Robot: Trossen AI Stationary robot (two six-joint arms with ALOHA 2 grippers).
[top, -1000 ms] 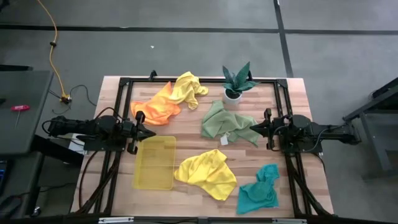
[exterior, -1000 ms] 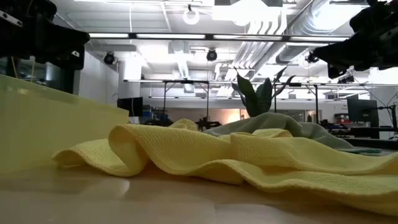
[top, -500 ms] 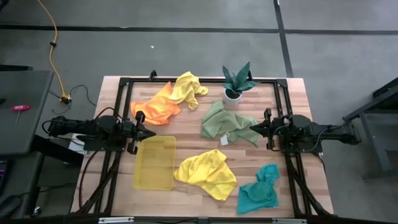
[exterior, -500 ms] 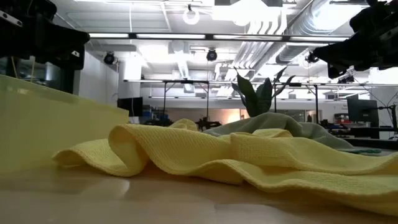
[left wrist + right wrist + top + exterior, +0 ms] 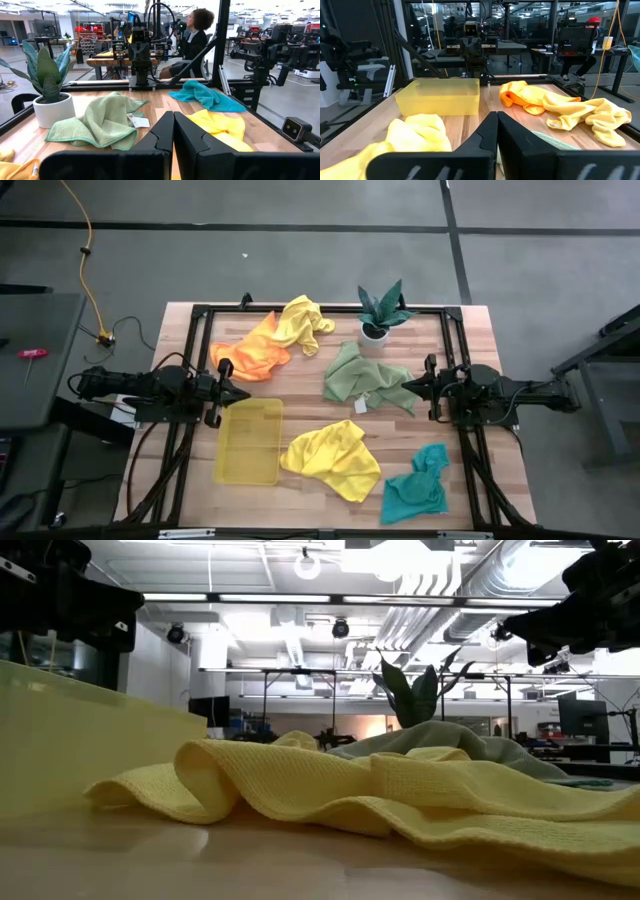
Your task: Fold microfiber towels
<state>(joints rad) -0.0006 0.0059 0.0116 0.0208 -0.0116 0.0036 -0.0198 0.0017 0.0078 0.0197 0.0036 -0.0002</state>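
Five crumpled microfiber towels lie unfolded across the wooden worktop (image 5: pixel 470 360): orange (image 5: pixel 250 355), yellow (image 5: pixel 303 322), olive-green (image 5: pixel 362 375), yellow (image 5: pixel 333 457), teal (image 5: pixel 418 485). Left claw (image 5: pixel 243 393) and right claw (image 5: pixel 409 386) hover pressed together, empty. Risk: dragging the olive-green cloth could topple the small potted plant (image 5: pixel 380 310) just beside it.

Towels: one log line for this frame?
towels: five, all crumpled, none folded | left gripper: shut, empty, above tray | right gripper: shut, empty, at olive-green towel

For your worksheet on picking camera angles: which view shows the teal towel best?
The high view: the whole teal towel lies crumpled at the table's near right corner. The left wrist view shows it side-on, farther off. The low and right wrist views do not show it.
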